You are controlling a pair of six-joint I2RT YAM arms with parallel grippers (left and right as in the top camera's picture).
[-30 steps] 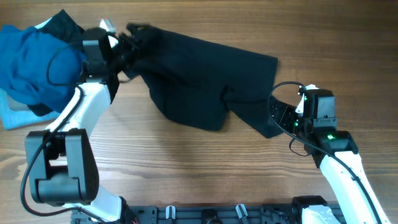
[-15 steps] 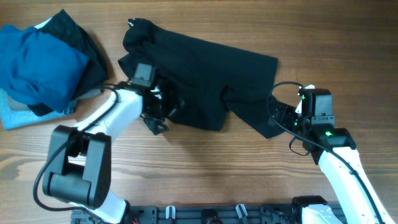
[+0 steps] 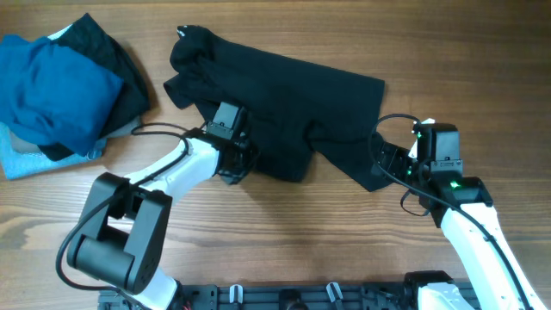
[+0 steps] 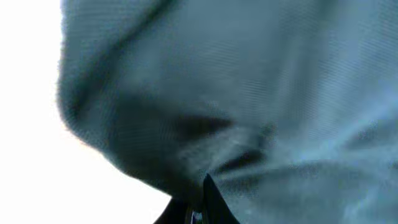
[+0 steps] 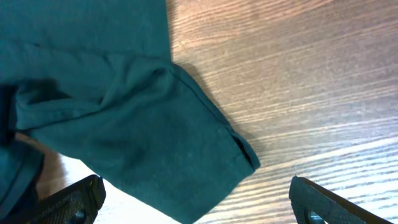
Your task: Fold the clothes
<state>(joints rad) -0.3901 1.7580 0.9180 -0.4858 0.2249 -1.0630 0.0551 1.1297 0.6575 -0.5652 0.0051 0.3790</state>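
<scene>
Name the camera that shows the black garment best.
Overhead: the whole black garment lies spread on the table. The right wrist view shows only one sleeve end; the left wrist view is a blurred close-up of fabric.

My wooden tabletop (image 3: 284, 232) carries the black garment (image 3: 284, 90), spread at centre, and a light blue cloth (image 3: 21, 162) at far left.

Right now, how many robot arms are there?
2. The left arm reaches onto the black garment's lower edge; the right arm sits by its right corner.
</scene>
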